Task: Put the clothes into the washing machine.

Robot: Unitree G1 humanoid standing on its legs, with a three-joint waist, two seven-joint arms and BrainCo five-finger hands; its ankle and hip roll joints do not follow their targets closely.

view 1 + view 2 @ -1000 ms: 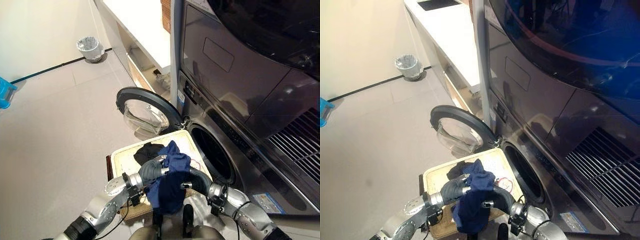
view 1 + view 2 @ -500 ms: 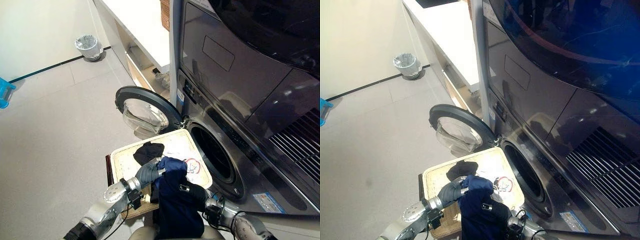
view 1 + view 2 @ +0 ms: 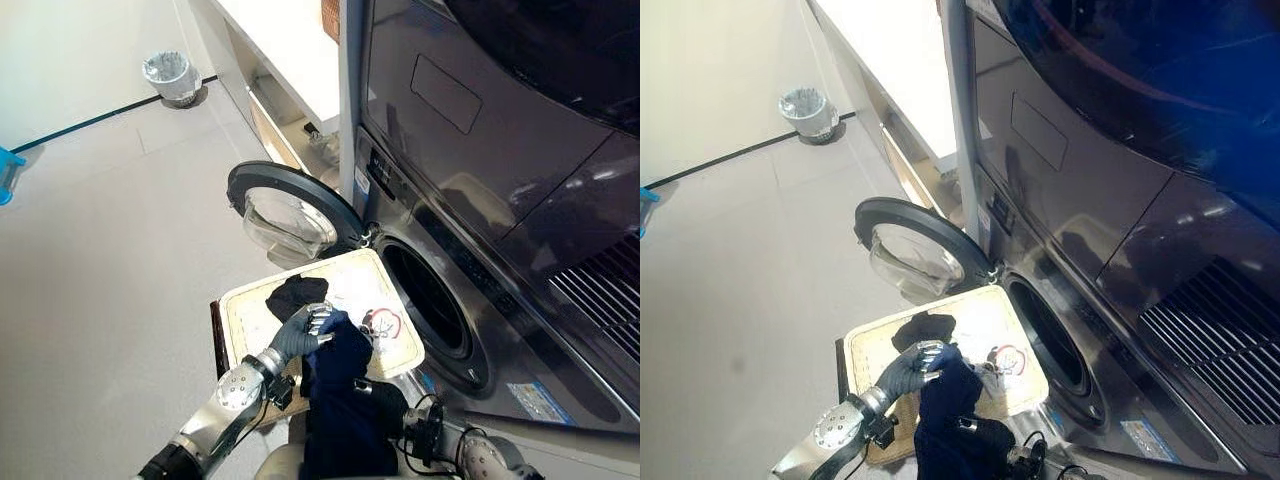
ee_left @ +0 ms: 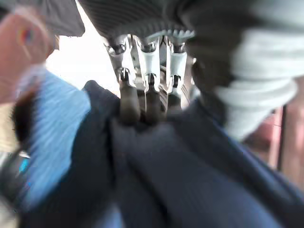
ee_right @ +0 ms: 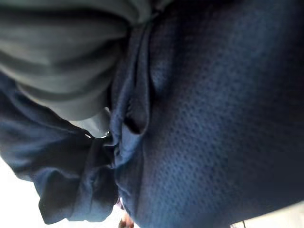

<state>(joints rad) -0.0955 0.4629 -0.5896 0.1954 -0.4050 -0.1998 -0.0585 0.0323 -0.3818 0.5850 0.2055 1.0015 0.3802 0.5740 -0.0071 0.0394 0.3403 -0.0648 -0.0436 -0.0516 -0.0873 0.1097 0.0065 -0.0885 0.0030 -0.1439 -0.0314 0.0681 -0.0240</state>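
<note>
The left robot hand had its fingers half spread at the top of a dark blue garment, letting go of the cloth above the basket. The garment hung down in a long fold at the near edge of the scene, draped over the right robot hand, whose fingers were buried in the fabric, so I could not tell how they stood. A black garment lay in the wicker basket on its pale lining, just beyond the left robot hand. Right of the basket gaped the washing machine's drum opening, its round door swung wide to the far left. A small bin stood far off on the floor.
</note>
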